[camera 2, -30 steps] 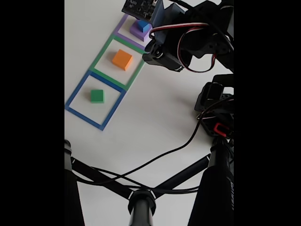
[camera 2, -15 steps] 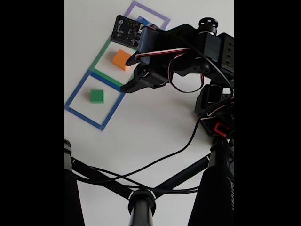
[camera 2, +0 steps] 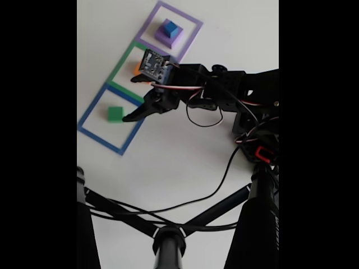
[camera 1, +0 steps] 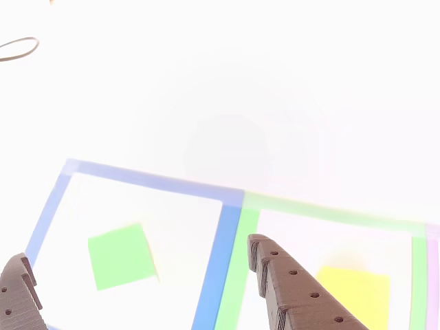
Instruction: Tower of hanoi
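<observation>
Fixed view: gripper (camera 2: 132, 100) hangs over the table (camera 2: 185, 151), jaws spread wide, holding nothing | green cube (camera 2: 115, 114) just beside its tip in the blue outline (camera 2: 92, 109) | blue cube (camera 2: 169, 27) stacked on purple slab (camera 2: 164, 38) | orange cube (camera 2: 137, 69) mostly hidden behind the arm.

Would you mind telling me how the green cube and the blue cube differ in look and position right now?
The green cube is green and looks larger; the blue cube is blue and smaller. The green cube sits directly on the table inside the blue square outline, while the blue cube is stacked on the purple slab inside the purple outline. The gripper hovers open beside the green cube, far from the blue one. Both are plain matte blocks.
</observation>
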`<state>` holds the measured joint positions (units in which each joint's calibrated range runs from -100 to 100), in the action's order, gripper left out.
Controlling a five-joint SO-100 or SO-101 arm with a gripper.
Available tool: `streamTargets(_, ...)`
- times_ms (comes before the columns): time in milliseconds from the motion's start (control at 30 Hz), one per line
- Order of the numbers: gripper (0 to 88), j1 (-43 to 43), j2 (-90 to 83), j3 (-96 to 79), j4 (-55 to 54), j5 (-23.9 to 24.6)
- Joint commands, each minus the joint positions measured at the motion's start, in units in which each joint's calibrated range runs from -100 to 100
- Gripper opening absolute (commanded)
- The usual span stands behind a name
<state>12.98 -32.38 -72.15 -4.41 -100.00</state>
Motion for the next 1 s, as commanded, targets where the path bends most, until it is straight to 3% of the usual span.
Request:
streamTargets(0, 37.6, 1.41, 7.39, -0.12, -13.16, 0.00)
streamTargets(433, 37.2, 3.80, 30.16, 2.42, -36.72, 0.00)
streamTargets(967, 35.1, 5.05, 42.67, 8.79, -43.28, 0.00)
